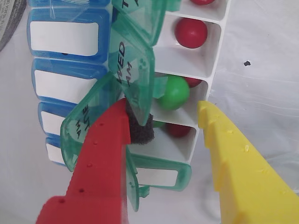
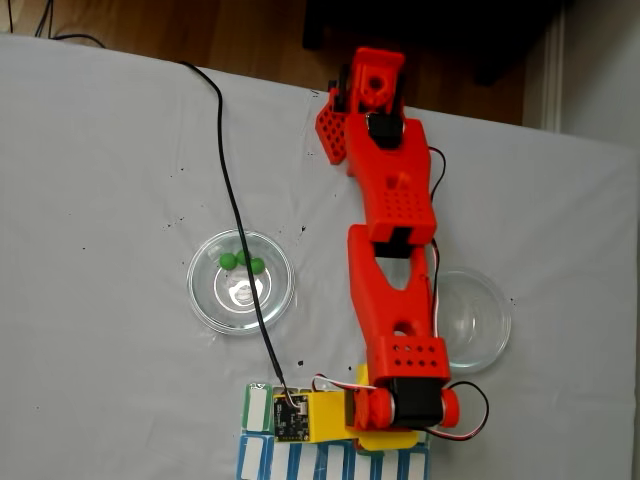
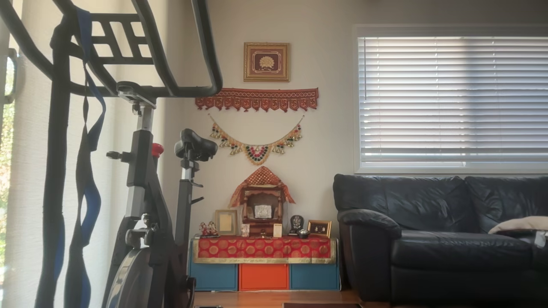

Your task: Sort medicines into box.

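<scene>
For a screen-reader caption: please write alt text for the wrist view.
An open claw, one red finger and one yellow, straddles a long white pill organiser with raised translucent green lids. One compartment holds a bright green ball; others hold dark red balls.

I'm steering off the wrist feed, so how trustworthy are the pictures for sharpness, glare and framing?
Wrist view: evenly lit, slightly soft up close; green ball and compartments of the box readable, gripper fingers edge-blurred. Fixed view: soft, low detail; glare on the left glass dish; arm partly hides the box. Other view: backlit room, no workspace.
</scene>
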